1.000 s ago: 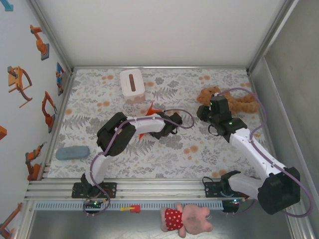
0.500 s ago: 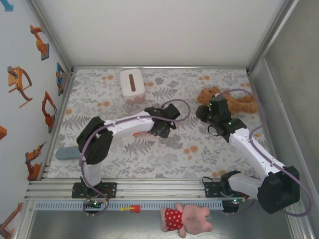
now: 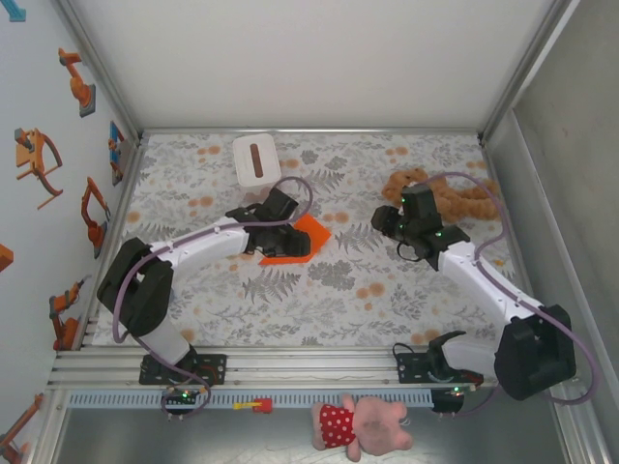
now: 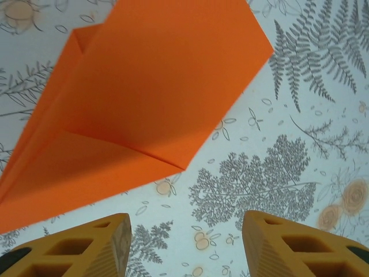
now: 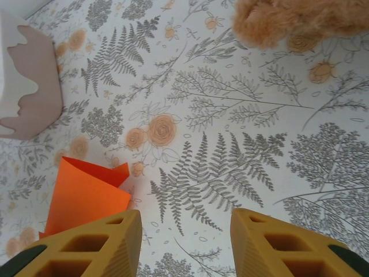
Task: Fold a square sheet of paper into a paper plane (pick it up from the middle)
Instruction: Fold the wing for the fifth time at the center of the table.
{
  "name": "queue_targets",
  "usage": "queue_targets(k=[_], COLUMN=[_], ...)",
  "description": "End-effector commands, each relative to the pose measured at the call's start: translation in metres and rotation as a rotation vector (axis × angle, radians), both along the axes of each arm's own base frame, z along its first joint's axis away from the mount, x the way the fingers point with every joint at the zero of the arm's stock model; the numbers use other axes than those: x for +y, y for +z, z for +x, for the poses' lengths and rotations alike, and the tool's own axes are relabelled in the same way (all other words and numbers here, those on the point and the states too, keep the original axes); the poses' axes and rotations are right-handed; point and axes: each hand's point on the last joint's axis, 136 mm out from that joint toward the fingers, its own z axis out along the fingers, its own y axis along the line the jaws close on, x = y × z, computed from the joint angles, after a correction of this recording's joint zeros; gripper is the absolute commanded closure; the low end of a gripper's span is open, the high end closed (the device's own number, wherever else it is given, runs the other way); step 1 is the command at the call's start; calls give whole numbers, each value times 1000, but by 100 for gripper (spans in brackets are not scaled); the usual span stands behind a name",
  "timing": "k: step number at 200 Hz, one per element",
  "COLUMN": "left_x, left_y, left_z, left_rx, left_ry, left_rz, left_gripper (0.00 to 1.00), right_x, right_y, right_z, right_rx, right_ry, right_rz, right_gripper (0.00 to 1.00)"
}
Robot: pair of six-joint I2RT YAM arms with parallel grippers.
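The orange paper (image 3: 296,239) lies on the floral table as a folded, pointed shape with a crease, right of the table's middle-left. In the left wrist view the paper (image 4: 144,98) lies flat just ahead of the fingers, one flap overlapping another. My left gripper (image 3: 279,228) hovers over part of the paper, open (image 4: 187,242), with only tablecloth between its fingers. My right gripper (image 3: 389,225) is open (image 5: 185,242) to the right of the paper, apart from it. The paper's right corner (image 5: 86,202) shows beside the right gripper's left finger.
A white tissue box (image 3: 256,159) stands behind the paper, also at the left edge of the right wrist view (image 5: 26,86). A tan plush toy (image 3: 455,198) lies at the back right behind the right wrist. A pink plush in a red dress (image 3: 363,425) lies below the front rail.
The left arm has swung its elbow out to the left and drawn the gripper up above the paper, which now lies partly covered on the table. The right gripper has edged slightly left.
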Motion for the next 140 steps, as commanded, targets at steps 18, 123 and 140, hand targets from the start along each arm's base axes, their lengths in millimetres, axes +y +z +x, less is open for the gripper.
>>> queue_targets(k=[18,123,140], left_x=[13,27,27], left_y=[-11,-59,-65], left_z=[19,49,45], left_rx=[21,120,152], left_ry=[92,216,238], left_rz=[-3,16,1], left_gripper=[46,57,57], right_x=[9,20,23], right_y=[1,-24,-32], right_z=[5,2,0], right_rx=[-15,66,91], right_ry=[-2,9,0], right_rz=[78,140,172], right_gripper=[53,54,55])
